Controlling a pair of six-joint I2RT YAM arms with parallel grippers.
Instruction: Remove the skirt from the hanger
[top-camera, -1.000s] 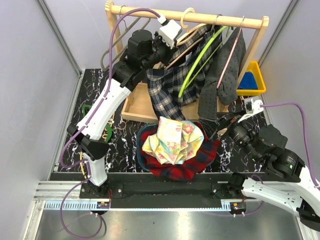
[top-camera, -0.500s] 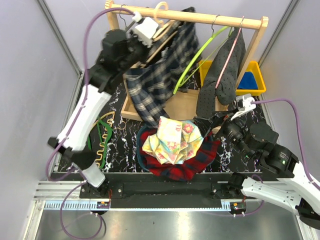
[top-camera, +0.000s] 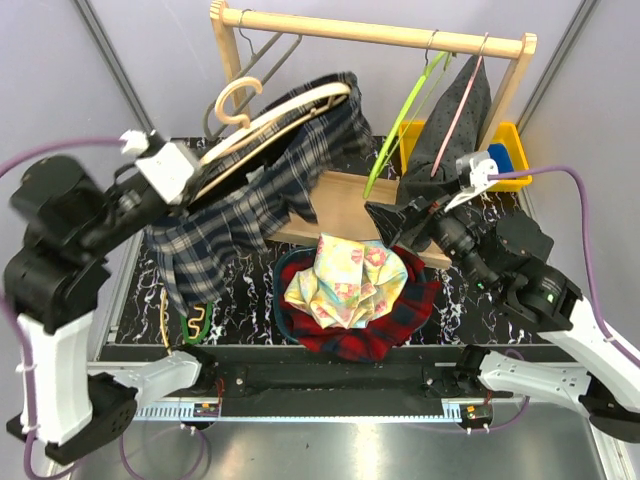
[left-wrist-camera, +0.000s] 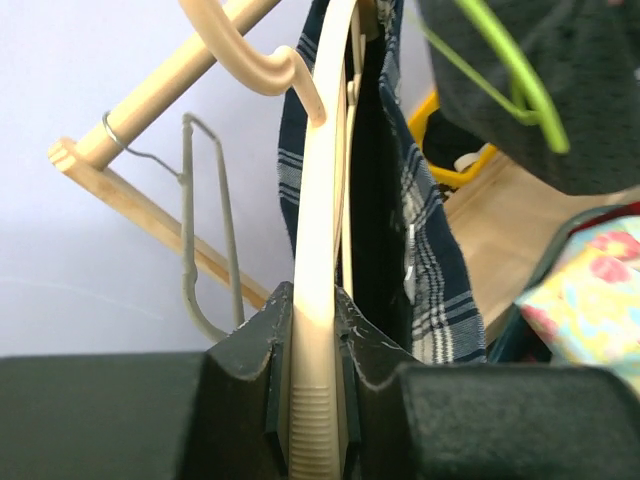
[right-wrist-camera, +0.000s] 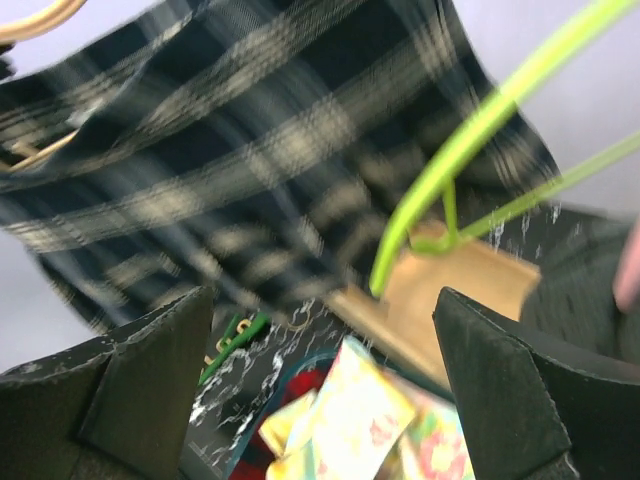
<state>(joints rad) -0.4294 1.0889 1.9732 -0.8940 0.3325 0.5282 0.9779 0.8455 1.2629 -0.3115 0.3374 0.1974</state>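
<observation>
Navy-and-white plaid skirt (top-camera: 250, 200), hanging crumpled from tilted cream hanger (top-camera: 282, 105)

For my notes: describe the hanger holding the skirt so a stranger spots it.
Find the wooden rail at the back. Below its left end, the left gripper clamps a cream hanger carrying the plaid skirt. No other hanger is cream or gripped.

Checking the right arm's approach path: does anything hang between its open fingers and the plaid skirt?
Yes. A lime-green hanger hangs between the right fingers and the plaid skirt, across the right half of that wrist's view. Left of it, nothing visible blocks the skirt.
</observation>
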